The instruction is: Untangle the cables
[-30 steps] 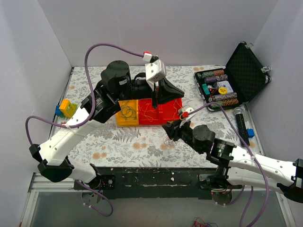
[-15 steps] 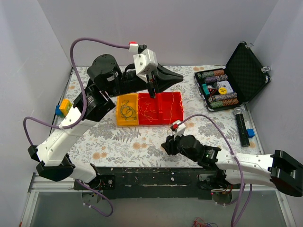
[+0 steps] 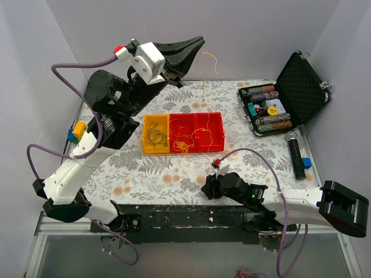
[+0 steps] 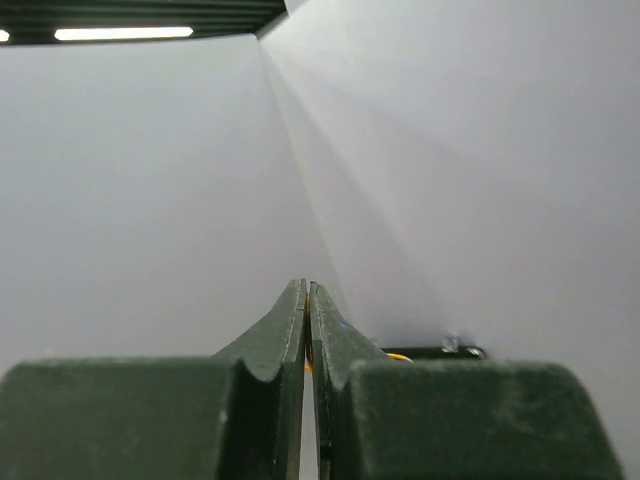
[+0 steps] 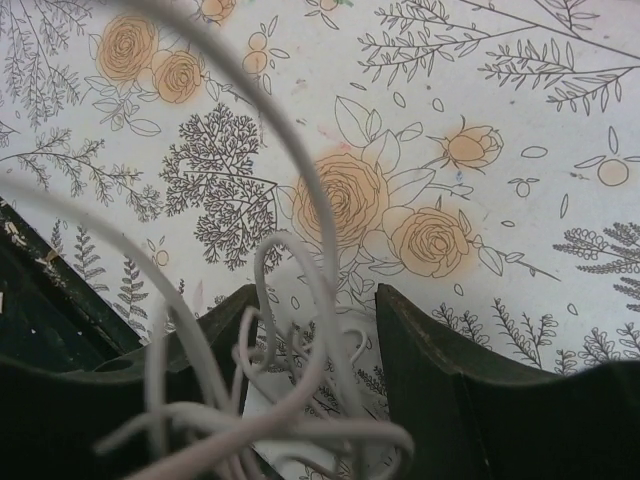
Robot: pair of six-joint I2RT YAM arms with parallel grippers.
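My left gripper (image 3: 199, 41) is raised high over the back of the table and shut on a thin yellow-orange wire (image 3: 212, 58) that curls and hangs below its tip. In the left wrist view the jaws (image 4: 307, 290) are pressed together with a sliver of that wire (image 4: 398, 356) showing beside them. A yellow-orange clump (image 3: 179, 145) lies in the red tray (image 3: 220, 124). Greenish wires (image 3: 155, 137) lie in the yellow tray (image 3: 146, 149). My right gripper (image 3: 206, 189) is low near the front edge. Its jaws (image 5: 318, 295) stand apart, with whitish wires (image 5: 350, 432) looped between them.
An open black case (image 3: 304, 81) with poker chips (image 3: 264, 107) stands at the back right. A black cylinder (image 3: 295, 153) lies in front of it. A blue and yellow block (image 3: 78, 132) sits at the left edge. Grey walls close three sides.
My left gripper rose from the red tray up and back, drawing the yellow-orange wire into the air. My right arm pulled back toward the front edge.
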